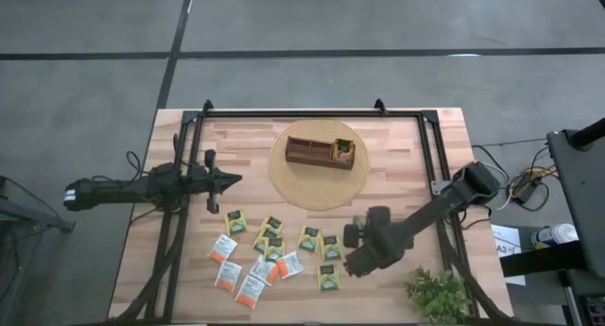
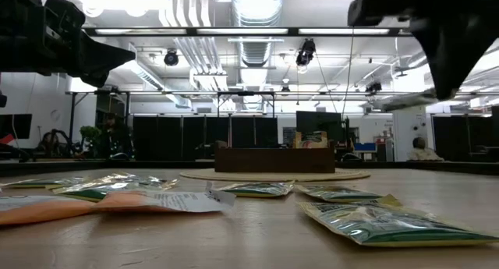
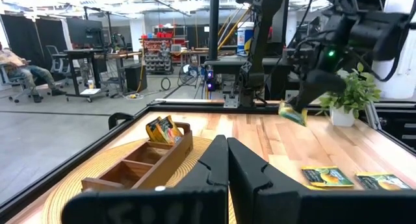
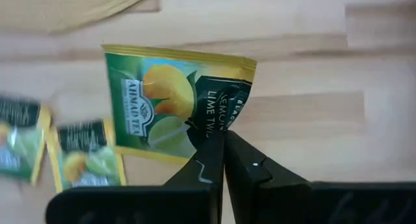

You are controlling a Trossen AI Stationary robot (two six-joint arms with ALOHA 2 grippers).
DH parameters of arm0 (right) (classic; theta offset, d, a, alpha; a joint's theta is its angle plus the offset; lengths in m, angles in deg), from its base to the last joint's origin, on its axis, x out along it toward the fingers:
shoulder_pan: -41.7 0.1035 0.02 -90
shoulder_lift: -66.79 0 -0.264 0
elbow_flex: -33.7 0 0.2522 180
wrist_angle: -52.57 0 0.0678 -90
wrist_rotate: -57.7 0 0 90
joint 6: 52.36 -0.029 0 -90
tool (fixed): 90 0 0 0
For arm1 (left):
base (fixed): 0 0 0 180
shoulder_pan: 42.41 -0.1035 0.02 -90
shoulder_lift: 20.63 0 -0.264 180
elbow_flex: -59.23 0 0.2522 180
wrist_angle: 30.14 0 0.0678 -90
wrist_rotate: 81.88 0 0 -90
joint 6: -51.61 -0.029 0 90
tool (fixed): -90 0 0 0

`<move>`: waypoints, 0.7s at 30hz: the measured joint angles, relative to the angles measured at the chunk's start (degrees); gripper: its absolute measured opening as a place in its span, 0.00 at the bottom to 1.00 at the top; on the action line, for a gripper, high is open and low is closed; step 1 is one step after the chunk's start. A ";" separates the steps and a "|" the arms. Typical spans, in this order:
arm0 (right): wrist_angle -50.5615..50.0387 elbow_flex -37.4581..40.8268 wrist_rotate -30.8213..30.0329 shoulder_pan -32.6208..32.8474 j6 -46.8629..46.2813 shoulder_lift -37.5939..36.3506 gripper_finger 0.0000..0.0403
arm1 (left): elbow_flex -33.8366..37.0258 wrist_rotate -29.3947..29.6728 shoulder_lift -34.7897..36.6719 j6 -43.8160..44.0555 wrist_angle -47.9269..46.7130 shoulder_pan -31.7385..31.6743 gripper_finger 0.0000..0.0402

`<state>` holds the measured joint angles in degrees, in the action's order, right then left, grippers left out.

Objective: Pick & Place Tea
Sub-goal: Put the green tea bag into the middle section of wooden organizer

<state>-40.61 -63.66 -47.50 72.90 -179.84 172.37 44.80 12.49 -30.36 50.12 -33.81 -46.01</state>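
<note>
Packets of tea [image 1: 269,255] lie scattered on the near half of the tabletop [image 1: 397,142], white-and-orange ones to the left, yellow-green ones to the right. Right claw [image 4: 223,138] is pinched shut on the edge of one yellow-green packet [image 4: 170,102], lifted clear above the wood near the potted plant [image 1: 437,294]. Left claw [image 3: 227,160] hangs closed and empty over the left side. Farther back, a wooden tray [image 1: 319,152] sits on a round mat [image 1: 284,180], with packets in its right-hand compartment.
</note>
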 joint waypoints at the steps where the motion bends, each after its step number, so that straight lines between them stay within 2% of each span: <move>1: -0.06 -0.15 -0.25 -0.29 2.74 -0.53 0.02 | 0.02 0.01 0.00 -0.01 0.02 -0.01 0.00; 9: -0.08 -1.46 -3.17 -5.21 27.04 -5.58 0.02 | 0.00 0.00 -0.02 -0.01 0.10 0.01 0.00; 21: 0.92 -1.48 -6.31 -19.57 65.88 -11.72 0.02 | 0.01 0.00 -0.06 0.00 0.19 0.00 0.00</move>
<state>-39.69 -65.14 -53.81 53.34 -113.95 160.66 44.81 12.50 -30.42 50.12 -33.63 -46.01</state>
